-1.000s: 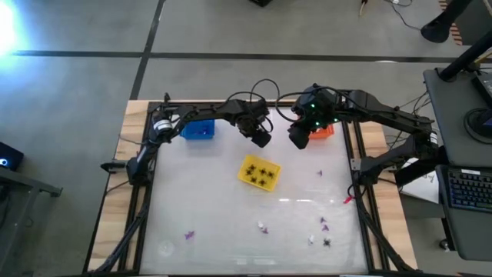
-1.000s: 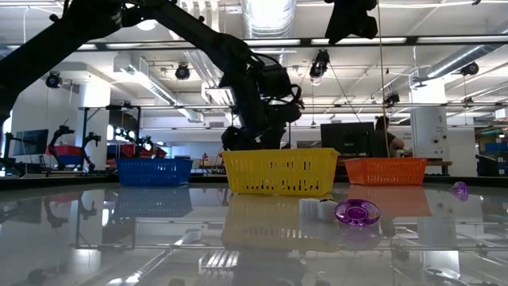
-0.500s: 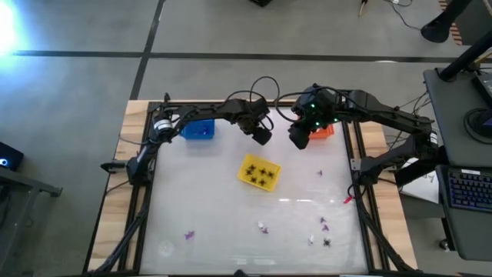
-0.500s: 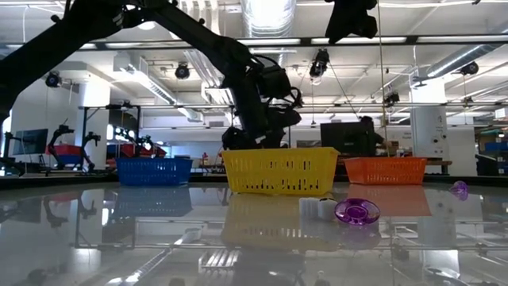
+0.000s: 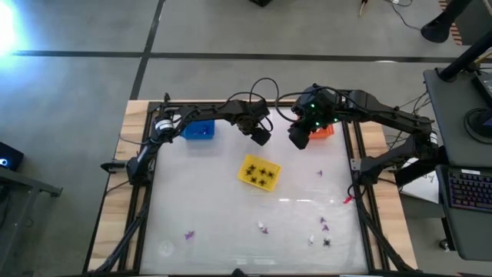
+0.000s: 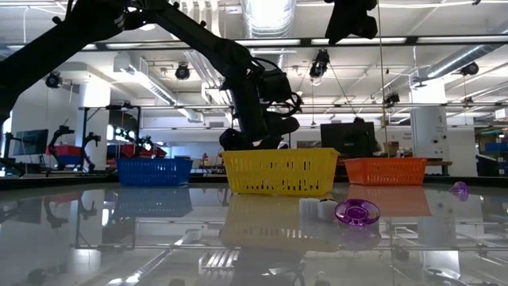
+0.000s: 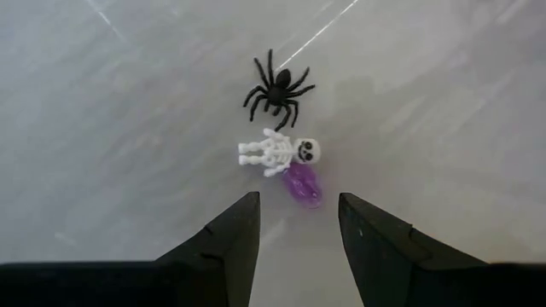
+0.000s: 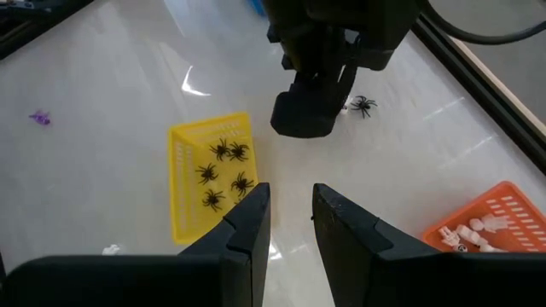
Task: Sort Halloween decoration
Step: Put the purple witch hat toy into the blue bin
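Observation:
A black spider [image 7: 275,86], a white skeleton [image 7: 280,152] and a purple bit [image 7: 303,183] lie close together on the table beyond the yellow basket [image 5: 259,172]. My left gripper [image 7: 299,213] hangs open just above them, pointing steeply down, and touches none of them; in the high view it [image 5: 260,137] is far of the yellow basket. The yellow basket holds several black spiders [image 8: 223,175]. My right gripper [image 8: 290,213] waits open and raised near the orange basket [image 5: 321,131], with nothing between its fingers.
A blue basket [image 5: 199,130] stands at the far left. White pieces lie in the orange basket [image 8: 482,226]. Loose purple, white and black pieces [image 5: 324,223] are scattered toward the near edge, with one purple bit [image 5: 189,235] near left. A dark frame [image 5: 146,177] borders the table.
My left gripper has tipped a little at the wrist while staying over the spider, skeleton and purple bit. It stays open.

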`<state>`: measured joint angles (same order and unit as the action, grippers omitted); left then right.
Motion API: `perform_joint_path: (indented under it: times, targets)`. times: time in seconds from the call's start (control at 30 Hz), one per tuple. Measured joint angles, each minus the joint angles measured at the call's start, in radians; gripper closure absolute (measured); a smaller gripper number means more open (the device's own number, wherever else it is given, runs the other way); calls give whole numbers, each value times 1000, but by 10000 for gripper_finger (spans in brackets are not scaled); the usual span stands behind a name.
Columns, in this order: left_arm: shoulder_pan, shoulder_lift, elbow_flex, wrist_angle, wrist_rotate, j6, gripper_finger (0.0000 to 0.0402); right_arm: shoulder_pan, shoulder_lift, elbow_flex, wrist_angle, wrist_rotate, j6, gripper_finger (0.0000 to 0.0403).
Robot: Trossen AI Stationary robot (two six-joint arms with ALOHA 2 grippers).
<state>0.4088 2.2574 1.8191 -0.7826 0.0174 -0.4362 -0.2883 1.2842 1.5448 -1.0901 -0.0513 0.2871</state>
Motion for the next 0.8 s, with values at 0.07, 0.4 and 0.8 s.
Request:
perform_joint_path:
  times: [0.07,0.4,0.8]
  targets:
    - [0,0,0,1,0,0,261,0,0,0,0,0,0,321]
    - [-2,0,0,5,1,34,314,0,0,0,3,0,0,321]
    - [-2,11,1,26,101,20,355,0,0,0,6,0,17,321]
